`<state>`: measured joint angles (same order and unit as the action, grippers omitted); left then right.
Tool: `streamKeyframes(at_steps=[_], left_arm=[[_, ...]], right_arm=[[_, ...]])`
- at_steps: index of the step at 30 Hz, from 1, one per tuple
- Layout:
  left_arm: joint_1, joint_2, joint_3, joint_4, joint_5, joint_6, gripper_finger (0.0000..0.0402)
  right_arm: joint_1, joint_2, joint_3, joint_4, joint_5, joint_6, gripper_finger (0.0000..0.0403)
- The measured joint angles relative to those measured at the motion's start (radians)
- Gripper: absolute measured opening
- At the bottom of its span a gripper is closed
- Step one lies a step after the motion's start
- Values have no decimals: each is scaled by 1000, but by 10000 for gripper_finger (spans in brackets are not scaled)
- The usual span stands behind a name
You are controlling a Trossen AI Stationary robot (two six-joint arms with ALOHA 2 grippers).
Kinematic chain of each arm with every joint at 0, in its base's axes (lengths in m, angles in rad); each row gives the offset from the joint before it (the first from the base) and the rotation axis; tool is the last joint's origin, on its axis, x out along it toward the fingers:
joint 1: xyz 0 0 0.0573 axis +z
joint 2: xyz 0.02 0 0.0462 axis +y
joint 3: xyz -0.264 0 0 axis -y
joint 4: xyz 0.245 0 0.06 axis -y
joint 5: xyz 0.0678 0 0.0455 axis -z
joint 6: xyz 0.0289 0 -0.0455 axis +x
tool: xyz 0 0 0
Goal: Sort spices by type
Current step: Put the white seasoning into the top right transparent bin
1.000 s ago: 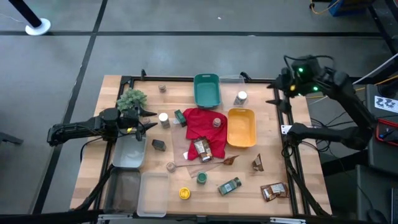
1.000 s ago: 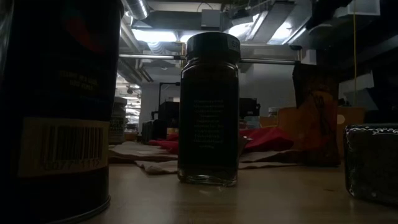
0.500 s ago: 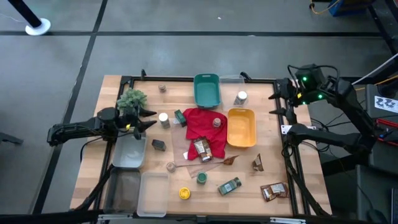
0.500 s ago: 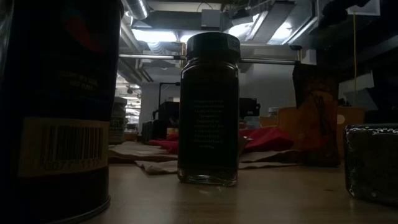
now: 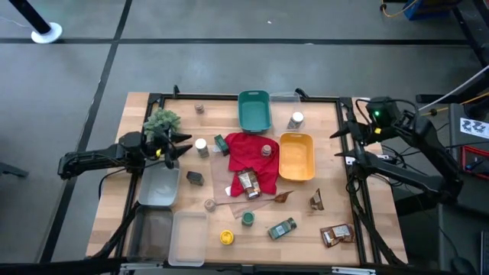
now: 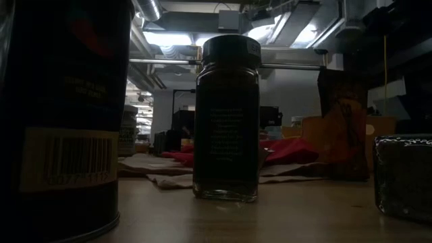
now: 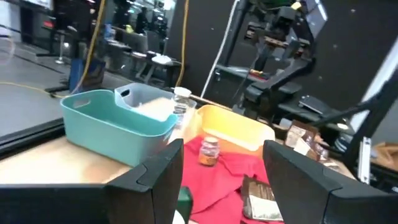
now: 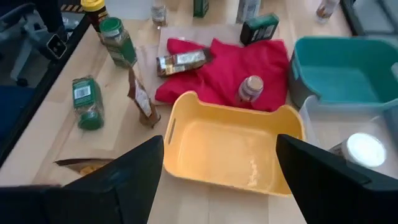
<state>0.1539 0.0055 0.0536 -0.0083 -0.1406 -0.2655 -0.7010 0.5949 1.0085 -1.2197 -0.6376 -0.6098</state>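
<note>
**Right gripper open, left half open, spices scattered between them**

The left gripper (image 5: 182, 145) hovers at the table's left side beside the bushy green plant (image 5: 161, 121), its fingers half open and holding nothing. Nearest to it is a white-lidded jar (image 5: 201, 145), just beyond the fingertips; a dark grey tin (image 5: 195, 178) lies a little nearer the front edge.

The right gripper (image 5: 345, 137) sits at the table's right edge, fingers spread and likewise empty, with the yellow bin (image 5: 296, 156) near it and a white-lidded jar (image 5: 296, 120) beside the teal bin (image 5: 254, 111).

A tan-lidded jar (image 5: 267, 150) stands on the red cloth (image 5: 249, 156), and a brown foil packet (image 5: 247, 182) lies on the cloth's front corner. A yellow-lidded jar (image 5: 227, 237), a green-lidded jar (image 5: 247, 219), a green jar lying on its side (image 5: 282, 228) and another foil packet (image 5: 335, 234) rest near the front edge.

The right wrist view shows that the yellow bin (image 8: 230, 152) is empty. The low view shows a dark jar (image 6: 227, 118) between two other dark containers up close, and neither gripper.
</note>
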Motion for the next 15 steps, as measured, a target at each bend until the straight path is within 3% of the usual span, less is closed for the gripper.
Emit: streamKeyframes(at_steps=[7,10,15], left_arm=[[0,45,1,197,-94,-25,205],[0,116,4,294,-103,37,205],[0,294,85,306,-110,82,205]], right_arm=[[0,-12,-3,2,1,2,310],[0,-11,-3,2,1,2,310],[0,-10,-3,16,17,2,310]])
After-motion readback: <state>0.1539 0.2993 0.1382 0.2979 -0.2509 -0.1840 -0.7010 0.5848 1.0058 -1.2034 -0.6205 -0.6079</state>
